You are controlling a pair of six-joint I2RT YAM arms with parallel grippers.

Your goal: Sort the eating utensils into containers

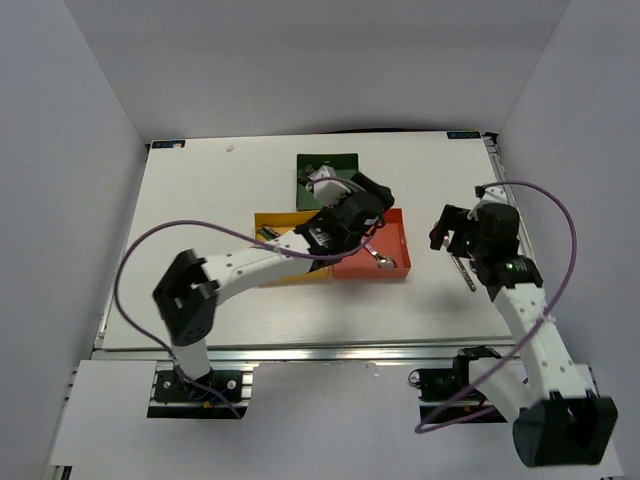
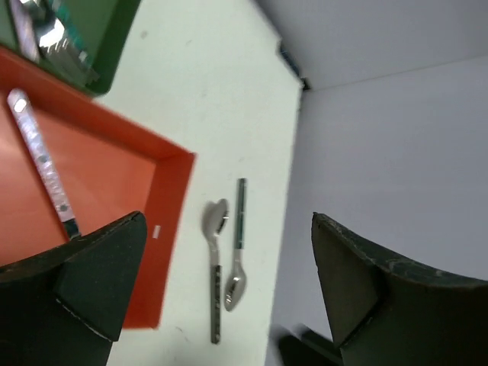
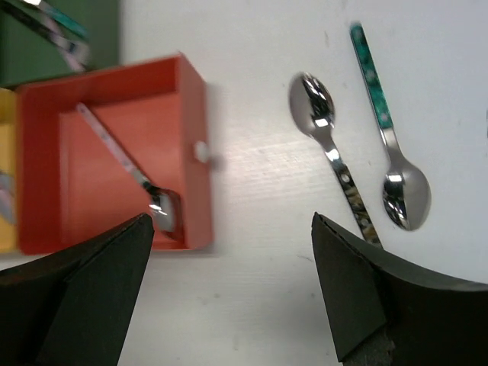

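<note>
A white table (image 1: 200, 220) spreads beneath both the left gripper (image 1: 372, 192) and the right gripper (image 1: 447, 228). Plain white walls rise around it: a back wall (image 1: 320, 60) well beyond both, a left wall (image 1: 60, 200) far off to the left gripper's left, and a right wall (image 1: 585, 120) near the right gripper's right. A small sticker (image 1: 168, 144) sits at the table's far corner, well to the left of the left gripper, and a second sticker (image 1: 465, 133) lies beyond the right gripper (the print on both is too small to read). A metal rail (image 1: 330, 351) runs behind both grippers along the table's near edge.
</note>
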